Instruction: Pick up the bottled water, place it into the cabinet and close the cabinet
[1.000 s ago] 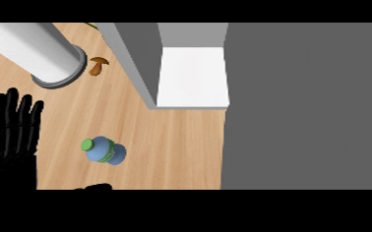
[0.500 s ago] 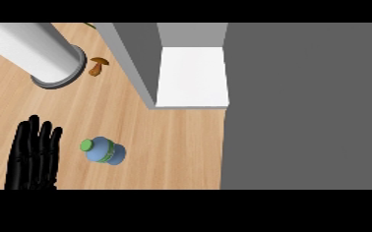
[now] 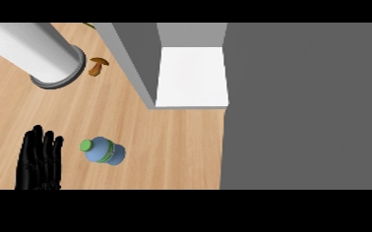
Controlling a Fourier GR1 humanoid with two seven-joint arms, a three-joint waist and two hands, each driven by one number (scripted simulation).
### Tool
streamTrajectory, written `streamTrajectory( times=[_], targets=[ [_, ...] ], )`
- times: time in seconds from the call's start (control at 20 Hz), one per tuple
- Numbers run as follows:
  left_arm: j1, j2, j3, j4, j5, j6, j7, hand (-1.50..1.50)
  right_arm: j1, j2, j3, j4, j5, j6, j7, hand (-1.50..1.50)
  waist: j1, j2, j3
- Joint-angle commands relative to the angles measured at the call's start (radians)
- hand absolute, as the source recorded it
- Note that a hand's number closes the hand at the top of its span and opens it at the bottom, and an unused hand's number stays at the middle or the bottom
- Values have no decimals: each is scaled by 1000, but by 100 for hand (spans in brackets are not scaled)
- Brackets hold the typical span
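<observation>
The bottled water (image 3: 104,151) stands on the wooden counter (image 3: 174,147), apparently upright with its green cap (image 3: 87,145) on top, near me and well short of the open cabinet (image 3: 134,64). It sits just right of my left hand (image 3: 40,159), not touching. My fingers are straight, close together, holding nothing. I judge a short sideways reach comes next.

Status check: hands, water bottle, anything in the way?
Left hand open beside water bottle, not touching. Right hand not in view. Bottle on counter. Cabinet open, nothing between.
</observation>
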Motion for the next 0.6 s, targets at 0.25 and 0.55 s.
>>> streamTrajectory(
  times=[0.25,0.55],
  targets=[
    [1,28,195,155,169,39,-159,-150,143,10,69,-139,17,18,-30,-150,-2,1,-1],
    [27,14,213,334,276,15,-327,-150,210,-1,94,-149,80,35,-96,-150,-2,0,-1]
  ],
)
